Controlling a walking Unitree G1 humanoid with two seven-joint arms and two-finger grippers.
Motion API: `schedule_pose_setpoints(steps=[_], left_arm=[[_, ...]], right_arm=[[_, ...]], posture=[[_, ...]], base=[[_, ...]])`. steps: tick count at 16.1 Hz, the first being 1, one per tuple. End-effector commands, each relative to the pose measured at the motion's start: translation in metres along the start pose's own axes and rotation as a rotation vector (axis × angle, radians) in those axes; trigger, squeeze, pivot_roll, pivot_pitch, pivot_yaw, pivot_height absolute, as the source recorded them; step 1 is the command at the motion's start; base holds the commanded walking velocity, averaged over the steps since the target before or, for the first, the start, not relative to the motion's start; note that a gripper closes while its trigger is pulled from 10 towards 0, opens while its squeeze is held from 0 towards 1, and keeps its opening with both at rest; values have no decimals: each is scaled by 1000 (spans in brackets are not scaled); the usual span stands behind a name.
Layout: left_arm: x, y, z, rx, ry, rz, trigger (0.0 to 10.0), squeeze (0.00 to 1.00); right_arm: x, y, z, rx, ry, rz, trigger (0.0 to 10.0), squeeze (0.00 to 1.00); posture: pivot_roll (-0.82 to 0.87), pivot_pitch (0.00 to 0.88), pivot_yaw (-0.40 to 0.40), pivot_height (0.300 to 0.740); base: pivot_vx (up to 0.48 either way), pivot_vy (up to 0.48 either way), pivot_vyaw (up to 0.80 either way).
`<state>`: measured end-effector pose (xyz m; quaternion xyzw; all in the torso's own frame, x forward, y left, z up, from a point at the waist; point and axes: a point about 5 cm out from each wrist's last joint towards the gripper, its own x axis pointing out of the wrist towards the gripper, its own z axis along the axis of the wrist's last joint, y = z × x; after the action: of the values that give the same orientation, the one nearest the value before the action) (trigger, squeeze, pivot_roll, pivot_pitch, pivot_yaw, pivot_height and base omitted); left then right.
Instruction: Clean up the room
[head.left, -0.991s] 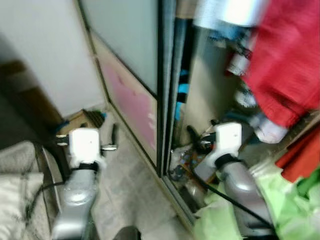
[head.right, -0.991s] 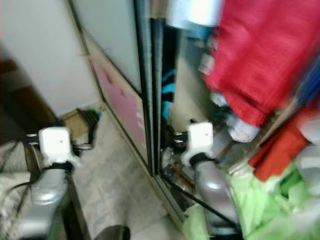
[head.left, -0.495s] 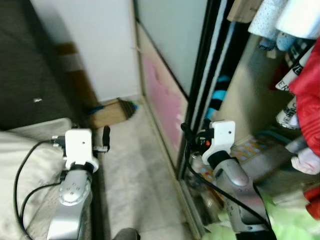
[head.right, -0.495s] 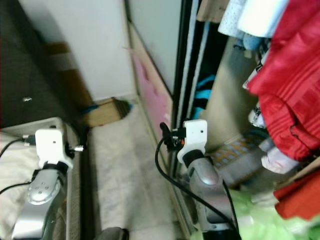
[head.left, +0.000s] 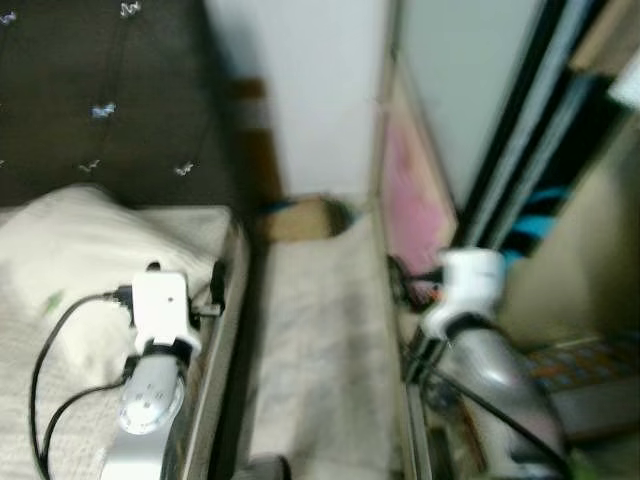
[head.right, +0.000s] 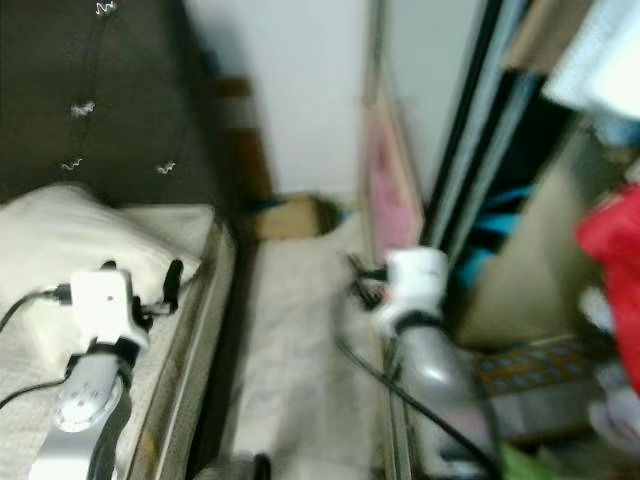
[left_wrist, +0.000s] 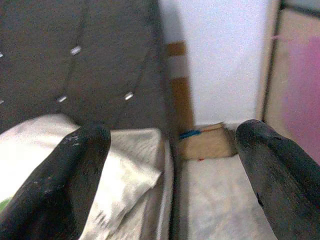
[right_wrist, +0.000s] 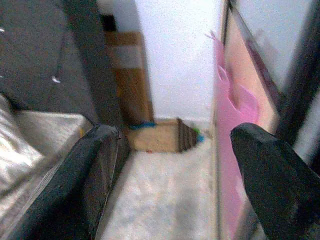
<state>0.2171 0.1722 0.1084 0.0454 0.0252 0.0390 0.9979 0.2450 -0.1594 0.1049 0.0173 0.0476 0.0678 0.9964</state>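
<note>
whole view swung away from the closet toward the bed since a second ago: red clothes and green bags gone from the left eye view, pillow (head.left: 95, 255) and dark headboard (head.left: 110, 90) now in it. a camera turn, not things moving. likely means leaving the closet clutter and heading down the aisle for something else to tidy; nothing picked up yet.

left gripper (left_wrist: 167, 165) spread wide, holding nothing, both fingers (left_wrist: 75, 170) apart with open air between. ahead of the fingertips, between them: the bed corner, the floor strip and a small cardboard box (left_wrist: 207, 142) at the foot of the white wall (left_wrist: 215, 55), well beyond reach. pillow just beyond the one finger, headboard above it.

right gripper (right_wrist: 172, 165) likewise wide open and empty. between its fingers (right_wrist: 85, 175), far ahead: the same box (right_wrist: 160, 135) with something blue and green beside it, too blurred to name. pink-papered sliding door (right_wrist: 237, 115) runs alongside the other finger.

arms both raised forward at about waist level, forearms parallel, wrists level; left arm over the bed edge (head.left: 225, 300), right arm beside the door track. black cable looping off the left wrist. box probably the nearest candidate for the cleanup; needs a walk forward first. frames soft with motion blur.
</note>
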Motion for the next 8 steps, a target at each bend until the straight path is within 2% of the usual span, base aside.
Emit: schedule_pose_setpoints(steps=[1,3,7,8], left_arm=[[-2,8,2,0,1,15,10000,0],[-3,6,-4,-5,19,10,10000,0],[3,-2,3,47,-2,25,10000,0],[2,0,3,26,-6,60,10000,0]], right_arm=[[-4,3,8,1,-28,1,10000,0],[-10,-2,4,-18,-11,2,10000,0],[0,0,10,-43,-31,13,10000,0],[2,1,9,-42,-27,16,10000,0]], posture=[[-23,25,8,740],[-32,25,9,740],[-45,15,1,740],[-45,15,1,740]], base=[[0,0,800],[0,0,800],[0,0,800],[0,0,800]])
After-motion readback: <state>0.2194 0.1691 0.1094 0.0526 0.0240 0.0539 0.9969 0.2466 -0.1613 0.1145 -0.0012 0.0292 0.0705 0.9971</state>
